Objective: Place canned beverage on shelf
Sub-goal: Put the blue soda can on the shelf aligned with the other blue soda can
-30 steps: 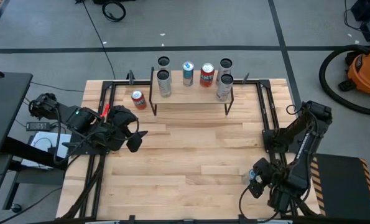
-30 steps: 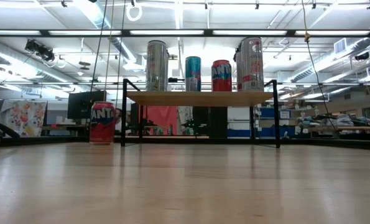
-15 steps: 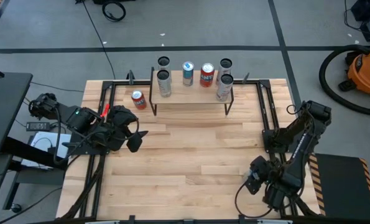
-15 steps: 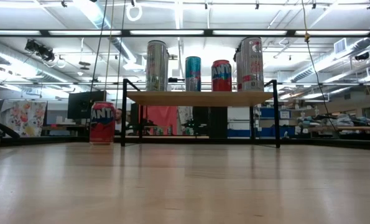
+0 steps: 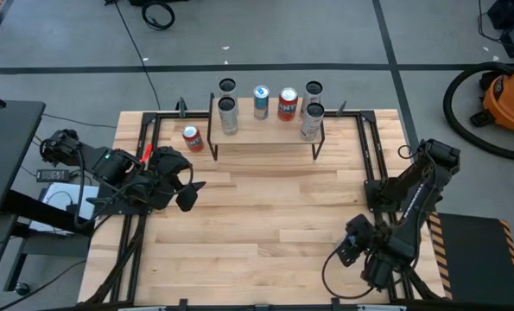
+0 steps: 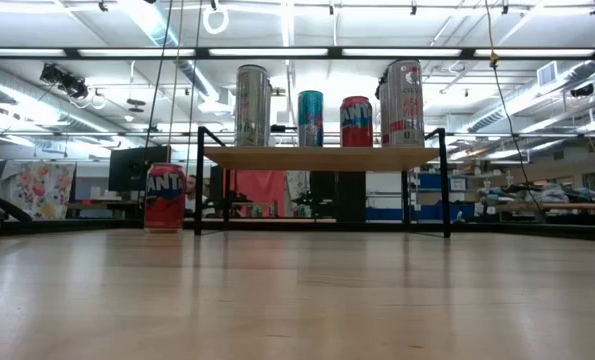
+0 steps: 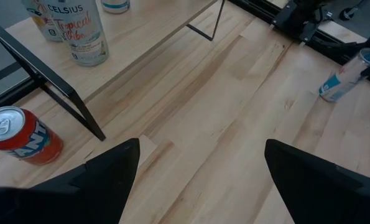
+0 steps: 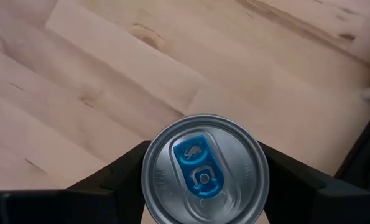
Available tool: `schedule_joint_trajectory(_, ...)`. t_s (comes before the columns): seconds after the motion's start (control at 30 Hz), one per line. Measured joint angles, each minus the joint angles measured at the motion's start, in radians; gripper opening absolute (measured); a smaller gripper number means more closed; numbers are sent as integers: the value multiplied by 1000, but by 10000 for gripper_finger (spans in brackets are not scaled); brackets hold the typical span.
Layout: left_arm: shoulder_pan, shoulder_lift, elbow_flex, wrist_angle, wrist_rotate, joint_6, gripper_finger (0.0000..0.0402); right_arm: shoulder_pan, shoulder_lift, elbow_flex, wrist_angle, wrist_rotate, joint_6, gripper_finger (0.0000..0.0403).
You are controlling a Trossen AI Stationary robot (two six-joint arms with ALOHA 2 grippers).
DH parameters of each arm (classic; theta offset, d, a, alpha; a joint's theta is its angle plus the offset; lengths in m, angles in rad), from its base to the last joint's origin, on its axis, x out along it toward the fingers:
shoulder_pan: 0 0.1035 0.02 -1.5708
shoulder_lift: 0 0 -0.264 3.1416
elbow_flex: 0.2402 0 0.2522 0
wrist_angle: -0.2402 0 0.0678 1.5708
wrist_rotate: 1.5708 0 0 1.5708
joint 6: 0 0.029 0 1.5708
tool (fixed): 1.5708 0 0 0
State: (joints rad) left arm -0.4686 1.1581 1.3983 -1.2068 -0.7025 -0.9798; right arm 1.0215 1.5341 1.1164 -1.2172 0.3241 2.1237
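Right gripper (image 8: 203, 177) straddling silver can (image 8: 204, 169) (blue tab) — shelf (image 5: 269, 131) well apart

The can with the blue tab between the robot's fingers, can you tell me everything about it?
The silver metal can with the blue pull tab has a round shiny lid, unopened. It sits between the right gripper's two dark fingers, one close on each side; whether they squeeze it yet is unclear. In the left wrist view it leans tilted, pale blue and white, over the light wooden tabletop near the right arm.
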Motion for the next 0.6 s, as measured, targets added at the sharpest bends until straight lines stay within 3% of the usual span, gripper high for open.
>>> schedule_joint_trajectory(0.3,0,0,0,22,-9,0,357,-60,-1,2,10,14,104,252)
schedule_joint_trajectory(0.6,0,0,0,91,-19,107,357,-169,-2,5,-10,-93,165,253)
